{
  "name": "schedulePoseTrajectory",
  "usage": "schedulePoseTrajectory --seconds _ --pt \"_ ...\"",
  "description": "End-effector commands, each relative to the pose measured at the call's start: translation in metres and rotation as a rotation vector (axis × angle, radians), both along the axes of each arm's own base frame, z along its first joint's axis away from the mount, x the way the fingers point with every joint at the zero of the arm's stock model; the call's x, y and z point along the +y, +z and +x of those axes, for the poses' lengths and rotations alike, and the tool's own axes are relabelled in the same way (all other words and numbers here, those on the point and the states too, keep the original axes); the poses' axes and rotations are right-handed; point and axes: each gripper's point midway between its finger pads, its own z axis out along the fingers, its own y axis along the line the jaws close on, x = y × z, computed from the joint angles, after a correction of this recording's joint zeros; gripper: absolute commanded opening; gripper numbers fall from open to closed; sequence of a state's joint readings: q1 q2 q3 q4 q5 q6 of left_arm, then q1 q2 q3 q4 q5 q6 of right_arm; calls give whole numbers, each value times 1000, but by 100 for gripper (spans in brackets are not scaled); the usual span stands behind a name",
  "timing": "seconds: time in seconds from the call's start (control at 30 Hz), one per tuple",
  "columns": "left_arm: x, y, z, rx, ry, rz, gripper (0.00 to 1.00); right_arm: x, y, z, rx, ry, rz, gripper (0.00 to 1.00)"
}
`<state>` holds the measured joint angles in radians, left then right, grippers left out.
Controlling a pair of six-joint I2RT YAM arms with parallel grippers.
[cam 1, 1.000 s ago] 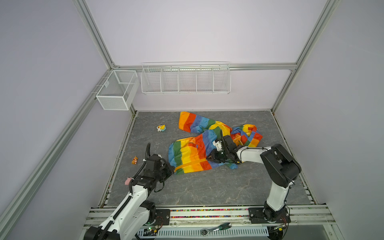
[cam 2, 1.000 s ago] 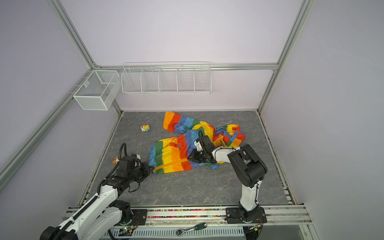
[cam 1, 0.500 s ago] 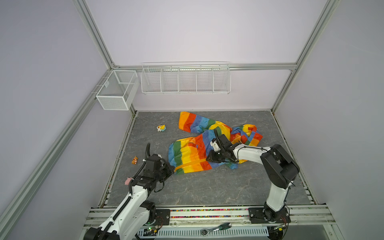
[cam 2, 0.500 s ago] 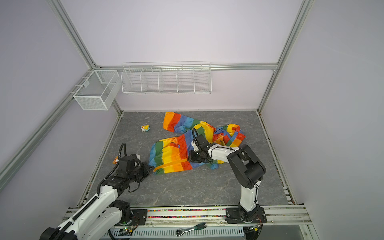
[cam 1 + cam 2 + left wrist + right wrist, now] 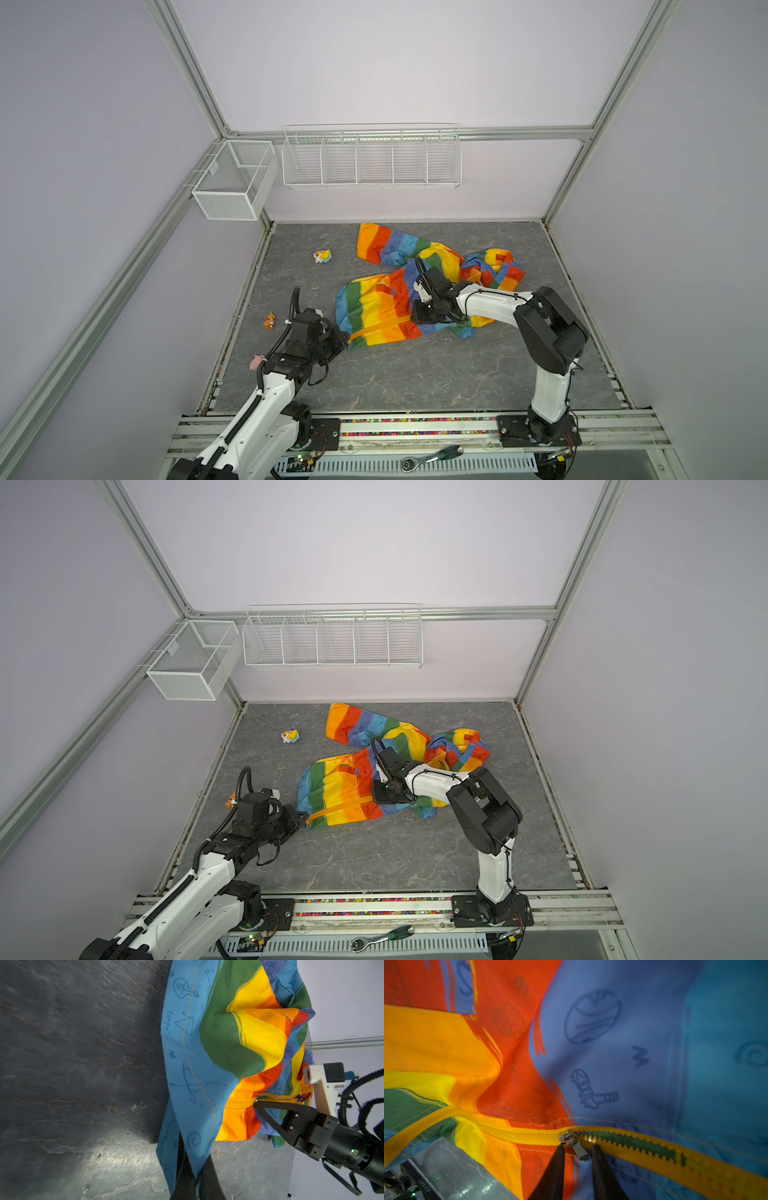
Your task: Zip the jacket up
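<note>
- Jacket [image 5: 376, 309]: you have it lying crumpled on the grey marbled tabletop [image 5: 415, 374].
- Your left gripper [image 5: 195, 1167]: clenched on the jacket's blue hem.
- Your right gripper [image 5: 578, 1148]: tips astride the jacket's zipper slider [image 5: 568, 1138]; you cannot tell whether it pinches.
- Wire baskets [image 5: 371, 160]: on the lilac wall behind the jacket.

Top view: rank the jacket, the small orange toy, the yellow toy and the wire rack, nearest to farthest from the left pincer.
1. jacket, hem clamped in the left pincer.
2. orange toy, out to the left.
3. yellow toy, toward the back.
4. wire rack, mounted high at the back.
</note>
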<state>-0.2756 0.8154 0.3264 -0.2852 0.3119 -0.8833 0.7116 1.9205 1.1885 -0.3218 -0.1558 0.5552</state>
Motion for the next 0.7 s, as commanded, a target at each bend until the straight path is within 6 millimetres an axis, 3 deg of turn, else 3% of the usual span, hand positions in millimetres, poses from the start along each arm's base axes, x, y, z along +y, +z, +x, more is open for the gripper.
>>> schedulePoseTrajectory --seconds 0.0,0.37,0.5,0.67 --pt "0 -2 -2 1 4 -8 0 -29 -44 -21 73 16 -198 25" --pt "0 -2 -3 1 5 -13 0 -39 -60 -25 81 5 -268 16" --pt "0 -2 -3 -1 4 -13 0 -37 -54 -22 72 -6 -250 11" --pt "1 -2 -4 0 8 -9 0 -31 -29 -14 32 -24 -197 8"
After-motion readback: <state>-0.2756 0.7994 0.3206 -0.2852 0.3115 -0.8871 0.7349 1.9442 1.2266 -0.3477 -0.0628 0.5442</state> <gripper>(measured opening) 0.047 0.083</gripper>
